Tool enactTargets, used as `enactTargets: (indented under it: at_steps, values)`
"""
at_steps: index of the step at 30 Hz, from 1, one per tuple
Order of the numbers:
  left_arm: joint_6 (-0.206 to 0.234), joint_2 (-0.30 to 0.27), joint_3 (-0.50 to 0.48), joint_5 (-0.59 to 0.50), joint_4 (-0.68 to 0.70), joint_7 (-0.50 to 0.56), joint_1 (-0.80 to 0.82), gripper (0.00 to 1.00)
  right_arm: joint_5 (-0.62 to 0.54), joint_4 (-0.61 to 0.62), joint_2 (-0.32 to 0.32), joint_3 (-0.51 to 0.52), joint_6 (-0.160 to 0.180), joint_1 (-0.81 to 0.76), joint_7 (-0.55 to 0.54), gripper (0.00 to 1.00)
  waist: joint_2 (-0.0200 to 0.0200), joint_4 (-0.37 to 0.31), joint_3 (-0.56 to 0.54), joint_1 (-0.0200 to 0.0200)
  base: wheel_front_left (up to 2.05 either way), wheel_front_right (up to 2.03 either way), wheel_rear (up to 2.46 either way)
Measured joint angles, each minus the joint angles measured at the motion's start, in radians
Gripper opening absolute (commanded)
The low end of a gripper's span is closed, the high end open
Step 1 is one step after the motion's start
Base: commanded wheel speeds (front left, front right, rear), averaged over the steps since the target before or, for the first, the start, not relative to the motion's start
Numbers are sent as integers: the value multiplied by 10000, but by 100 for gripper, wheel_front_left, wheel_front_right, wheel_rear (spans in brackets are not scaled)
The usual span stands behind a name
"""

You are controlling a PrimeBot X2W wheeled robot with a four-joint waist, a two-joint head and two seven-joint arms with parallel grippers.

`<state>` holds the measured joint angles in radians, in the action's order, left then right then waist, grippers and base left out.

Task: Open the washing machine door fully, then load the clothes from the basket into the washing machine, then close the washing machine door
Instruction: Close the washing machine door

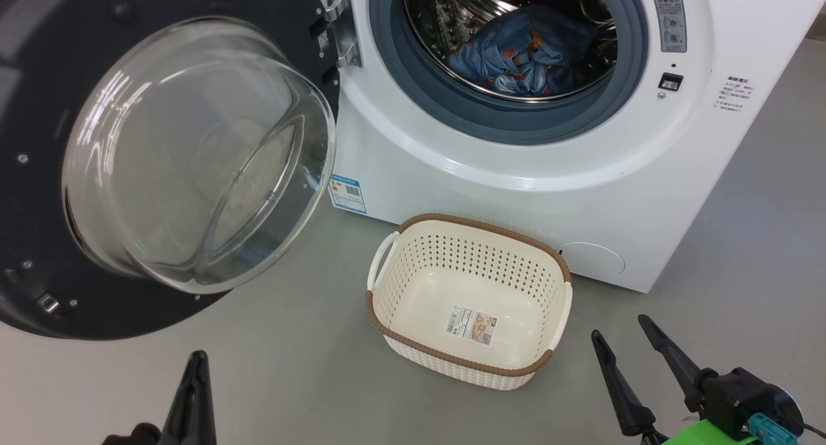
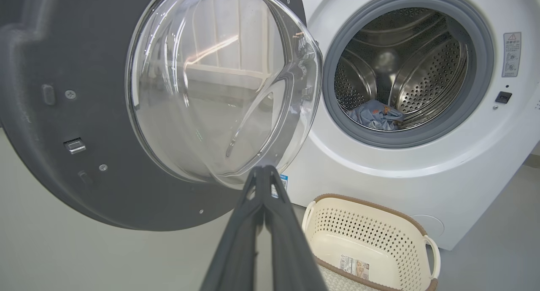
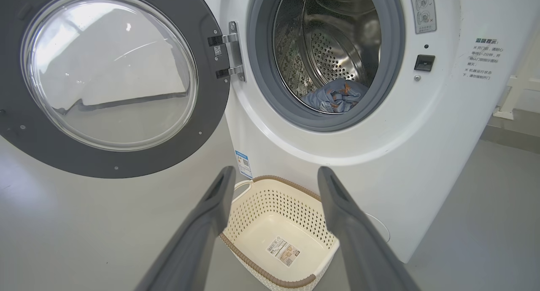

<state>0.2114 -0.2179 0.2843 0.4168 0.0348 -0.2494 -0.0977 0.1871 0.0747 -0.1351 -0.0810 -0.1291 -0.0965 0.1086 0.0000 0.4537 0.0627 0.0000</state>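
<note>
Clothes [image 1: 523, 55] lie inside washing machine [image 1: 516, 200], door [image 1: 39, 109] open beside basket [image 1: 471, 255].

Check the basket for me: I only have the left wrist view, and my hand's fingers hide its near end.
Observer: The head view shows the whole basket: nothing inside but the sticker on its bottom.
Operator: Give me the right hand.
Observer: The right hand is open and holds nothing, low to the right of the basket.
</note>
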Motion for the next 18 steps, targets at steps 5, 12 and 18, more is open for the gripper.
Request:
enactTargets:
  at_steps: [5,12,18]
  values:
    - [-619,303,-136,951,215,0,0,0,0,35,0,13,0,-1,-4,100,0,22,19,0,0,0,0]
    - [-2337,1149,-1179,4449,1034,0,0,0,0,134,-33,54,0,-2,-33,100,0,66,109,0,0,0,0]
    - [-3139,1570,-2447,9173,2171,71,31,0,0,272,-94,84,0,-2,-107,100,1,79,219,0,0,0,0]
